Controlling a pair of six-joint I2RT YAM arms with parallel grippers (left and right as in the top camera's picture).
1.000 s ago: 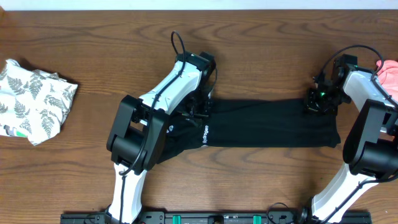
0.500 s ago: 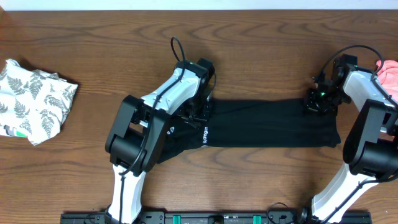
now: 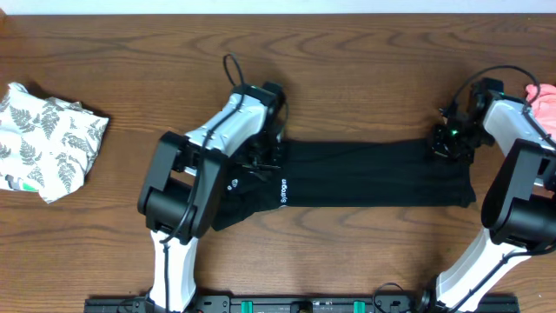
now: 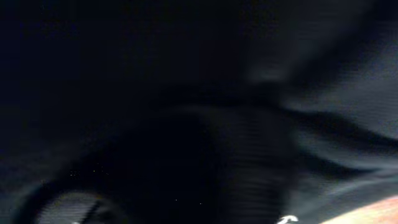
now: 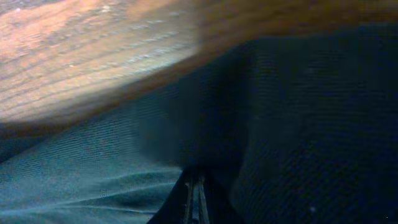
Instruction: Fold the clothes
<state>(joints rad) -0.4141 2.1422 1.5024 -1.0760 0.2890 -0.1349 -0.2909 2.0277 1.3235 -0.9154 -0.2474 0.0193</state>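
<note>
The clothes here are chiefly a black garment (image 3: pixel 373 174) with a small white logo (image 3: pixel 282 189), lying stretched in a long band across the table's middle. My left gripper (image 3: pixel 265 160) is shut on its left end. In the left wrist view only dark fabric (image 4: pixel 298 93) fills the frame and the fingers are hidden. My right gripper (image 3: pixel 450 144) pinches the band's right upper corner. In the right wrist view its jaws (image 5: pixel 194 199) stand nearly together on the black cloth (image 5: pixel 298 124).
A crumpled white fern-print piece (image 3: pixel 48 139) lies at the far left. A pink piece (image 3: pixel 544 97) shows at the right edge behind the right arm. Brown wooden table (image 3: pixel 365 69) lies bare behind the garment.
My left arm has shifted to the left, drawing the garment's left end and its logo with it. The right gripper has stayed almost in place at the right corner.
</note>
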